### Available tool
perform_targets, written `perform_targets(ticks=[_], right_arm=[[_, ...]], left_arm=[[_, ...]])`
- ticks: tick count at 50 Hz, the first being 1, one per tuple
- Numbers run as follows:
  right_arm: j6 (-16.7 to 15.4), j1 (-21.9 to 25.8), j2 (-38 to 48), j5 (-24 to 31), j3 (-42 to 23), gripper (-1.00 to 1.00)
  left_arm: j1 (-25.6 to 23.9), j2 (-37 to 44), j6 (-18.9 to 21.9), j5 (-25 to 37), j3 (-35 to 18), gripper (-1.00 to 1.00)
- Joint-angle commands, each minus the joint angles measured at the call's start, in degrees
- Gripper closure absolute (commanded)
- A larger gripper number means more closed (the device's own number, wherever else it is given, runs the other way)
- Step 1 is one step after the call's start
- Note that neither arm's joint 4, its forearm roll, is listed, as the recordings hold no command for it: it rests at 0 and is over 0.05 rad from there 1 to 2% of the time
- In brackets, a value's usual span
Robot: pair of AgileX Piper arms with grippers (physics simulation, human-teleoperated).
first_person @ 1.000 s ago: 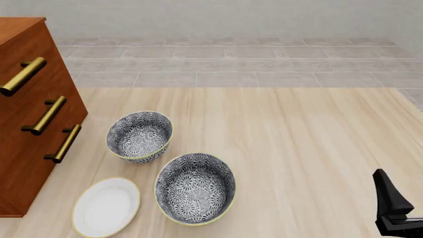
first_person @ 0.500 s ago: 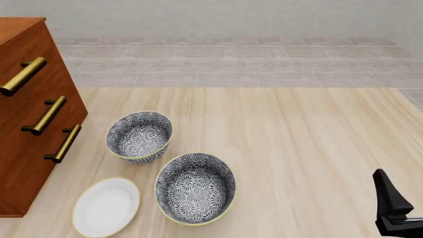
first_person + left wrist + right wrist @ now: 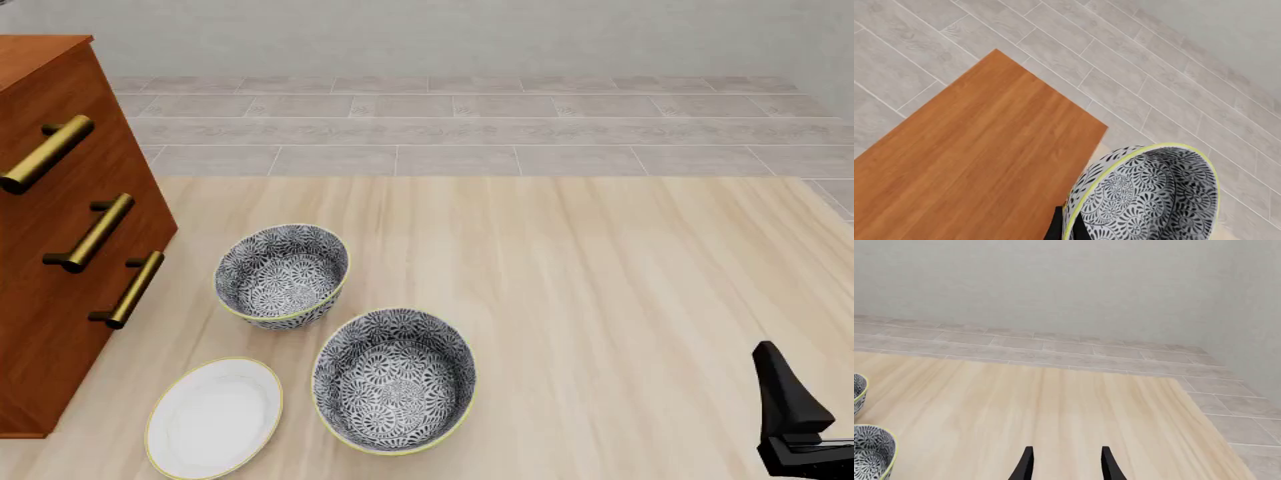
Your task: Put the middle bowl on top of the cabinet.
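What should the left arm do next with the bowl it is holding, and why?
Probably move the bowl sideways until it is fully above the cabinet top, then lower it. In the left wrist view the left gripper pinches the bowl's rim, and the bowl hangs beyond the top's corner, partly over the floor, so letting go now would likely drop it.
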Motion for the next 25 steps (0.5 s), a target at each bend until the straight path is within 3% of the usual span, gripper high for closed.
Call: perform_targets(ticks=[1, 25], right_arm=[[-0.13, -0.04, 0.0, 0.0, 0.0, -1.0], [-0.14, -0.09, 0.0, 0.01, 0.0, -1.0]], left_arm=[[1.11, 1.26, 0.47, -0.16, -0.84, 1.0], [3.82, 4.66, 0.54, -1.6, -0.46, 1.0]])
